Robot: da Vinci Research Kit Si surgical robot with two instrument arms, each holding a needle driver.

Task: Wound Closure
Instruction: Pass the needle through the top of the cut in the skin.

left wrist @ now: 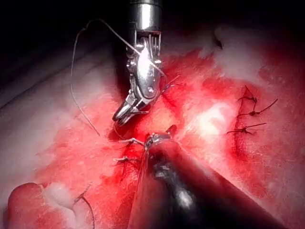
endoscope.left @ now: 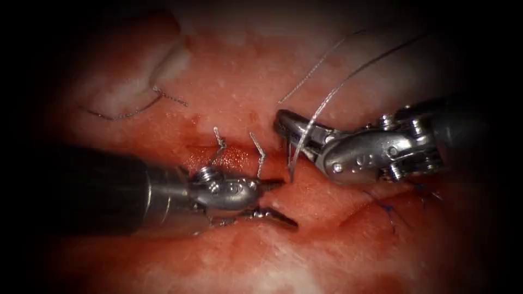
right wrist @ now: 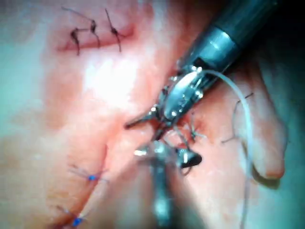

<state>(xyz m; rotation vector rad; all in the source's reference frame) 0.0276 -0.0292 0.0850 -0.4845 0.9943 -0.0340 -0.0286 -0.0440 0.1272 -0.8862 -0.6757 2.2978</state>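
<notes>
On the red, wet tissue point(endoscope.left: 229, 92) the cut point(endoscope.left: 231, 155) runs across the middle. My left tool point(endoscope.left: 287, 203) comes in from the left and lies low over the cut, its jaws open and holding nothing. My right tool point(endoscope.left: 284, 128) reaches in from the right with its jaws shut on the needle point(endoscope.left: 291, 163). The needle hangs down from the jaws, point toward the cut's right end, and I cannot tell if it enters the tissue. Pale thread point(endoscope.left: 338, 90) arcs from the upper right over the right tool point(left wrist: 123, 114).
Two knotted stitches with short cut ends point(endoscope.left: 219, 139) stand up over the cut just above the left tool. A loose piece of thread point(endoscope.left: 136, 110) lies on a pale fold at the upper left. Blue stitches point(endoscope.left: 391, 209) sit in the tissue below the right tool.
</notes>
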